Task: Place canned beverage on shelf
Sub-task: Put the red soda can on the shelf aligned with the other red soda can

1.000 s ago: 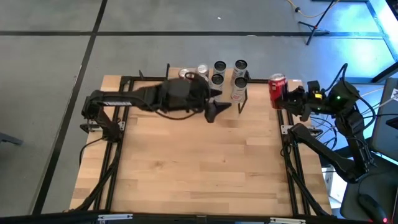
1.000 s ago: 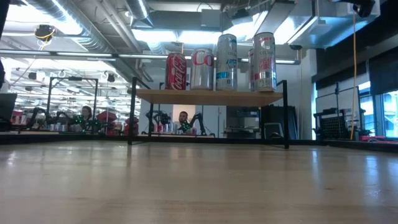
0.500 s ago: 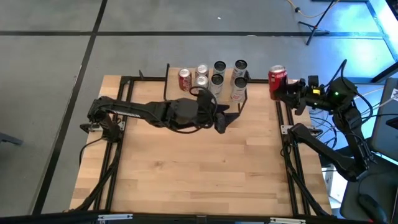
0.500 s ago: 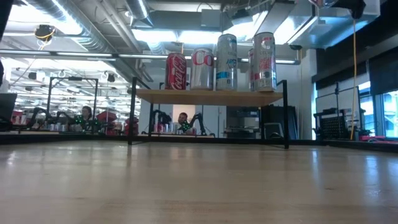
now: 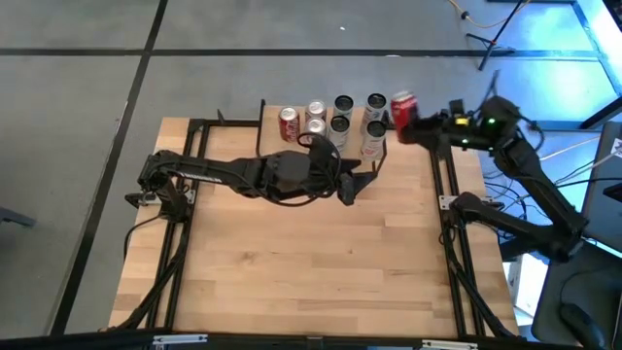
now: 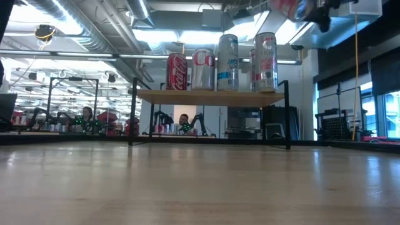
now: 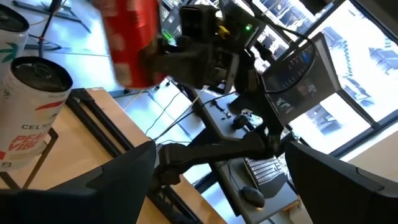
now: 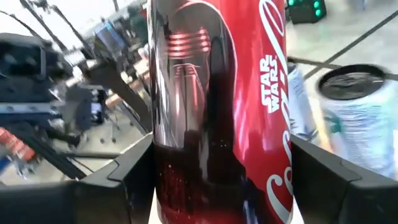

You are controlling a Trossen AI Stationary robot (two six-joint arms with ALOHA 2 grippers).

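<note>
The shelf (image 6: 209, 97), a light wood top on thin black legs, stands at the table's far edge with several cans on it (image 5: 340, 117). My right gripper (image 5: 420, 124) is shut on a red Coca-Cola can (image 5: 403, 104) in the air just right of the shelf's right end. That can also shows in the right wrist view (image 8: 217, 112), the low view (image 6: 289, 7) and the left wrist view (image 7: 130, 37). My left gripper (image 5: 347, 190) is open and empty over the table, just near of the shelf, its fingers wide apart (image 7: 217, 186). My right gripper pinches the red can's side wall (image 8: 163, 180) between its two fingers (image 8: 121, 180), one on each side. The fingers come level from the table's right. The can is lifted clear, roughly upright, higher than the cans on the shelf.
A white can (image 7: 31, 106) stands at the shelf's right end, closest to the held can. Black frame rails (image 5: 447, 224) run along the table's left and right sides. The tabletop's near half (image 5: 311, 272) is bare wood.
My right gripper has carried the red can level toward the table's left and far edge, close to the shelf's right end; the can has come into the low view's top. My left gripper first drew back from the shelf toward the near edge, uncovering the left cans, then kept still.
</note>
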